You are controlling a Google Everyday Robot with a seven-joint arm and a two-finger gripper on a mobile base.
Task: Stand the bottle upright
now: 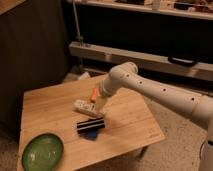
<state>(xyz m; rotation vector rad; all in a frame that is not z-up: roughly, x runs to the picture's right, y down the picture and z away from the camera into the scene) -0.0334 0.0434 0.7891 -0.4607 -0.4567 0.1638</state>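
Observation:
The bottle (86, 108) is whitish and lies on its side near the middle of the wooden table (45, 107). My gripper (99, 102) hangs from the white arm (150, 87) and is right over the bottle's right end, well above the table. An orange object (94, 93) shows on the table behind the gripper. The gripper's lower part blends with the bottle.
A black bar-shaped object with a blue underside (91, 126) lies just in front of the bottle. A green plate (42, 150) sits at the table's front left corner. A dark cabinet stands to the left and a low shelf behind.

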